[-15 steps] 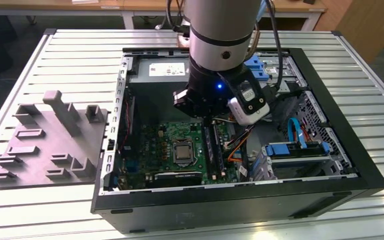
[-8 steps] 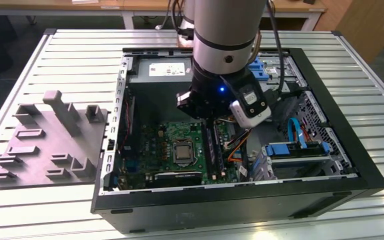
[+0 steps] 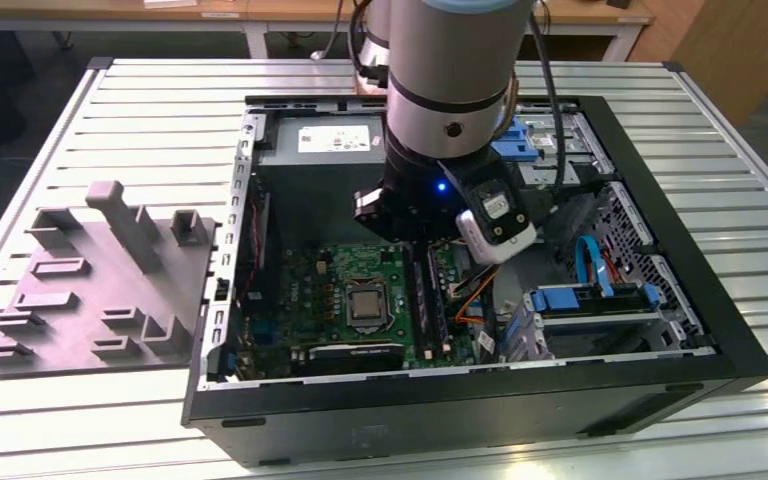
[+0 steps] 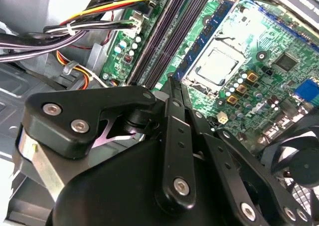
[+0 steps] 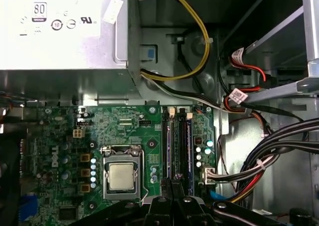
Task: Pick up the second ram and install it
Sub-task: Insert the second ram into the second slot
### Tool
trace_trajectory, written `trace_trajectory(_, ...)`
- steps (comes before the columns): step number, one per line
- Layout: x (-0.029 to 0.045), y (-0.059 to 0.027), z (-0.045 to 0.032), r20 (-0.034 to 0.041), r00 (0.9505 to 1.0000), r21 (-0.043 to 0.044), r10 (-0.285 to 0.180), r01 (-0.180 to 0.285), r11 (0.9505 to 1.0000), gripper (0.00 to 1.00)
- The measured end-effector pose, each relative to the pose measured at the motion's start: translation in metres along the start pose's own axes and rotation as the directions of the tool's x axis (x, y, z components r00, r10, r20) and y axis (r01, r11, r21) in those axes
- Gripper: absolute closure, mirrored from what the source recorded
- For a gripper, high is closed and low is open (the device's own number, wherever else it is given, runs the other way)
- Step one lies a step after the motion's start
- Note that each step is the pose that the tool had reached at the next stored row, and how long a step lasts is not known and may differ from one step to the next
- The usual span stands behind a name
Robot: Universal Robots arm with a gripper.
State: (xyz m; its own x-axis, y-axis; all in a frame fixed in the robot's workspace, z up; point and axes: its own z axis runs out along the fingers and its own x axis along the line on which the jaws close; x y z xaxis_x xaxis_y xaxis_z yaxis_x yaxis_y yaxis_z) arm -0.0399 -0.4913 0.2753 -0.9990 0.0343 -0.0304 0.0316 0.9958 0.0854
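So the arm (image 3: pixel 444 90) is reaching down into the open PC case (image 3: pixel 491 395), and the gripper (image 5: pixel 173 188) is parked low over the motherboard (image 5: pixel 124 121). In both wrist views its fingers (image 4: pixel 174 116) are squeezed together with no gap I can make out. I don't see anything pinched between them.

The second ram (image 5: pixel 169 146) looks to be standing on edge in the memory slots (image 5: pixel 178 146). It's a bluish strip running straight out from the gripper, with the tips sitting right at its near end. I honestly can't tell if they're touching the stick or just hanging above it.

In the exterior view the memory slots (image 3: pixel 424 300) run 12 to 6 o'clock on the board, directly at 6 o'clock from the wrist. The CPU socket (image 3: pixel 361 300) sits just beside them at 9 o'clock.
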Motion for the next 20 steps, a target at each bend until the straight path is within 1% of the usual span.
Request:
trace_trajectory(3, -0.0013, -0.0002, 0.0029, -0.0002, 1.0, -0.0002, -0.002, 0.002, 1.0, 0.89)
trace_trajectory(8, -0.0013, -0.0002, 0.0032, -0.0004, 1.0, -0.0001, -0.003, 0.003, 1.0, 0.89)
trace_trajectory(11, -0.0013, -0.0004, 0.0053, -0.0003, 1.0, -0.0004, -0.003, 0.003, 1.0, 0.89)
trace_trajectory(12, -0.0017, -0.0006, 0.0077, -0.0003, 1.0, -0.0003, -0.003, 0.003, 1.0, 0.89)
trace_trajectory(20, -0.0015, -0.0016, 0.019, 0.0005, 1.0, -0.0003, -0.003, 0.003, 1.0, 0.89)
